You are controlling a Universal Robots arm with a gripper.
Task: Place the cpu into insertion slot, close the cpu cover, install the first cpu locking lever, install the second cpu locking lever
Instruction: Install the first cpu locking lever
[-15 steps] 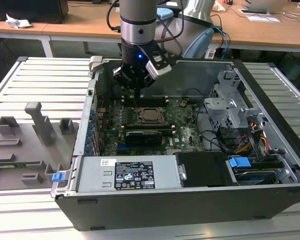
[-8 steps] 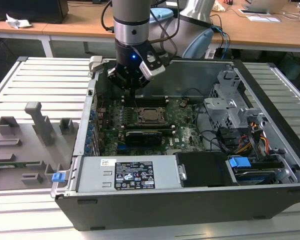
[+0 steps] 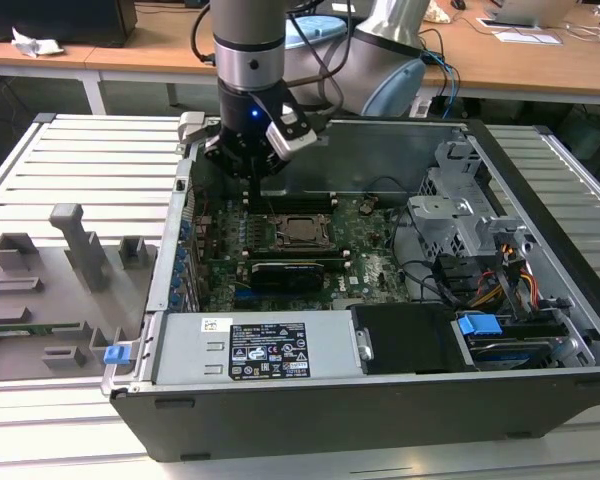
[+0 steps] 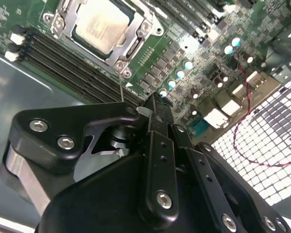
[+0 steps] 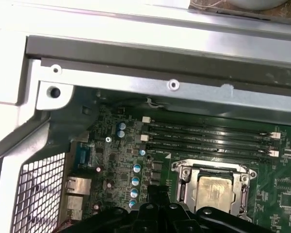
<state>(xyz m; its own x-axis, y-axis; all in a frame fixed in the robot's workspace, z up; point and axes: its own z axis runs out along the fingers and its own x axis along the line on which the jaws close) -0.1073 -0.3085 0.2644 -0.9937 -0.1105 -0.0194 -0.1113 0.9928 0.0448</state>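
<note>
The cpu (image 4: pixel 101 23) lies flat in the insertion slot (image 4: pixel 127 57), silvery-tan top up, also seen as cpu (image 5: pixel 216 190) and cpu (image 3: pixel 302 230). The cpu cover (image 4: pixel 138 39) is down around it as a metal frame with a square window. A thin metal locking lever (image 4: pixel 121 87) rises from the socket's corner toward my gripper (image 4: pixel 154 101). The gripper hangs just off that corner, over the motherboard, with its black fingers together. In the exterior view the gripper (image 3: pixel 252 190) sits to the left of the socket.
Long black memory slots (image 5: pixel 208 140) run beside the socket. The case's metal wall (image 5: pixel 160 82) stands close behind. A black card (image 3: pixel 285 270), power supply (image 3: pixel 250 350) and drive cage (image 3: pixel 460 210) fill the case. A grey fixture tray (image 3: pixel 50 280) lies outside.
</note>
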